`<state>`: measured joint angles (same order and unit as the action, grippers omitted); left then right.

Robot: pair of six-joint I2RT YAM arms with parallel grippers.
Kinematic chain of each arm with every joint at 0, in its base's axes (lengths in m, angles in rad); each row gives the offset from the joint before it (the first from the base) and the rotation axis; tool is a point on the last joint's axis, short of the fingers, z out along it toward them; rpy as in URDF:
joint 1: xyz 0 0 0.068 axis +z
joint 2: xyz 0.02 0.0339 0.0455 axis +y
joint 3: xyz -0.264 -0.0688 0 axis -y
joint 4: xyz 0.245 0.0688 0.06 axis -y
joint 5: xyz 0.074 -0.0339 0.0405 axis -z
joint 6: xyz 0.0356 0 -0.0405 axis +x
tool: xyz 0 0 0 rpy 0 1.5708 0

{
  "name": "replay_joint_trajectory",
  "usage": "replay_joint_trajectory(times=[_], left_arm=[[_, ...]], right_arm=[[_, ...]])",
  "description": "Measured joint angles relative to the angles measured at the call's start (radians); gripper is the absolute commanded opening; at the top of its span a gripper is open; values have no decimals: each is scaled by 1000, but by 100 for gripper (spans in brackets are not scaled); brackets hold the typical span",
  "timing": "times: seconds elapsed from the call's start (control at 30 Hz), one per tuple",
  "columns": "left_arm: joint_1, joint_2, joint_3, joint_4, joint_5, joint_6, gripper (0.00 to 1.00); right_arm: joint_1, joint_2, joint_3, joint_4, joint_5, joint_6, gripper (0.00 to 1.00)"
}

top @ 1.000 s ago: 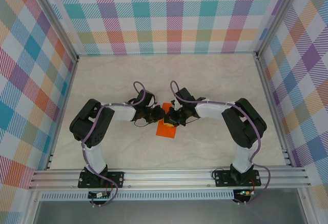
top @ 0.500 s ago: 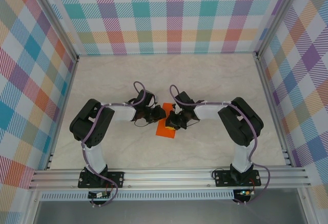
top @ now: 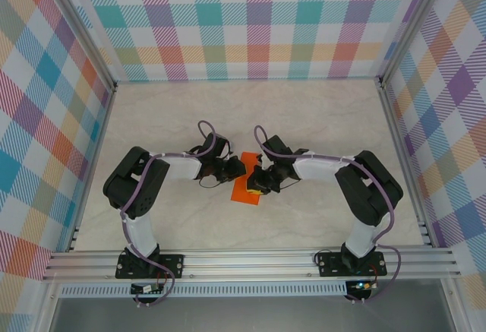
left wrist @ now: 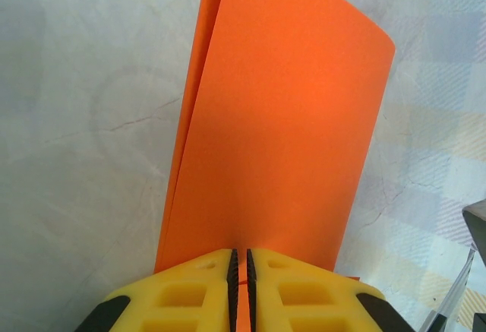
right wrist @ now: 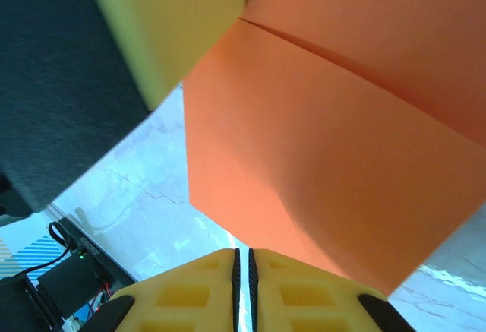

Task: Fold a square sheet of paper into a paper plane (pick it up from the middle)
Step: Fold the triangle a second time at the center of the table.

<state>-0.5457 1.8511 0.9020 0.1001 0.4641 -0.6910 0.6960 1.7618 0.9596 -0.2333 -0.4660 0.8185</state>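
The square sheet of paper (top: 244, 193) is bright orange and folded double, held at the middle of the table between the two arms. In the left wrist view it (left wrist: 281, 119) stands up from my left gripper (left wrist: 240, 254), which is shut on its lower edge, a sliver of orange showing between the pads. From above, the left gripper (top: 237, 171) is at the paper's upper left. My right gripper (top: 260, 184) is over the paper's right side. In its wrist view the right gripper (right wrist: 243, 254) is shut just below the paper's (right wrist: 319, 157) edge, only table in the slit.
Pale marble tabletop (top: 319, 112) spreads out on all sides, bounded by checkered walls (top: 250, 20) and an aluminium rail (top: 250, 260) at the near edge. The left gripper's yellow finger (right wrist: 167, 28) and dark body loom close in the right wrist view.
My right gripper has slid slightly toward the near side over the paper, and its elbow has swung outward to the right. The left arm and the paper have stayed put.
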Motion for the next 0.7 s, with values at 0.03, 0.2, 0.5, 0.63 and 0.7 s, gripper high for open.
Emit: replay_joint_trajectory(times=[0.03,0.2,0.5,0.63,0.7], left_arm=[[0,0,0,0,0,0,15],[0,0,-1,2,0,0,15],[0,0,-3,4,0,0,14],[0,0,-4,5,-1,0,14],[0,0,-4,6,-1,0,14]], right_arm=[[3,1,5,-1,-1,0,14],[13,55,30,15,-10,4,14],[11,62,-46,70,-22,-1,14],[11,27,-92,86,-27,-8,15],[11,10,-114,86,-31,-11,15]])
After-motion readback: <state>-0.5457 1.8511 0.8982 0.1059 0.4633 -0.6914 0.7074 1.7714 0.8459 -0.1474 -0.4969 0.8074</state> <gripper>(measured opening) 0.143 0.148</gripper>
